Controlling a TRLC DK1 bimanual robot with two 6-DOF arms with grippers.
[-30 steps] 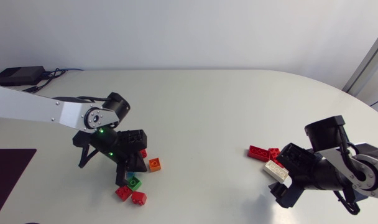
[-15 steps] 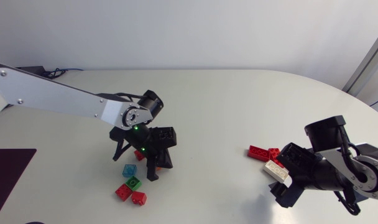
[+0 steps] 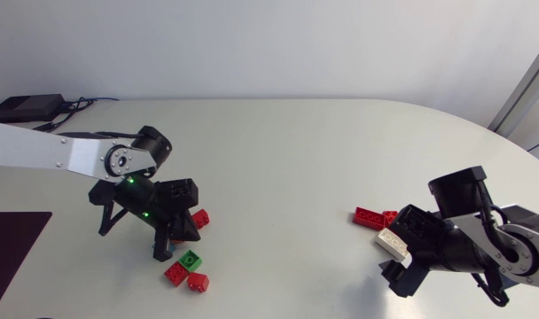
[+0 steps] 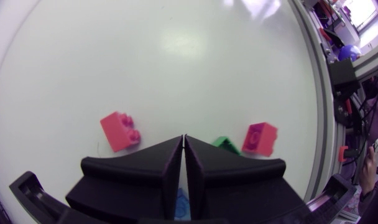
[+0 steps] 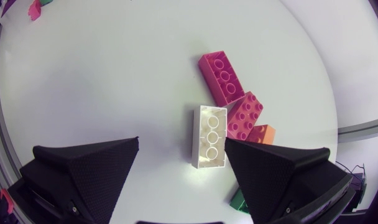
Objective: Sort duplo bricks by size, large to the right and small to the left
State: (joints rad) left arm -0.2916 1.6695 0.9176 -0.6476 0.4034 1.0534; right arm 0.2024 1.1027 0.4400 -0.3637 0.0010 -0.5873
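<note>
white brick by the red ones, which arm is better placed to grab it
Right: the right tool is open over the white brick; the left tool is shut and far away.

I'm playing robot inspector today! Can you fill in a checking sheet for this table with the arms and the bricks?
Surface: white table, no spills seen.
Job's things: small red bricks and a green brick lie by the left arm. A white brick and large red bricks lie by the right arm.
Clutter: a dark patch at the table's left edge.
Grippers: left gripper has its jaws shut, above the small bricks. Right gripper has its jaws open, with the white brick just ahead of them.
Cables: a black box with cables at the far left corner.
Surroundings: a person and equipment beside the table.
</note>
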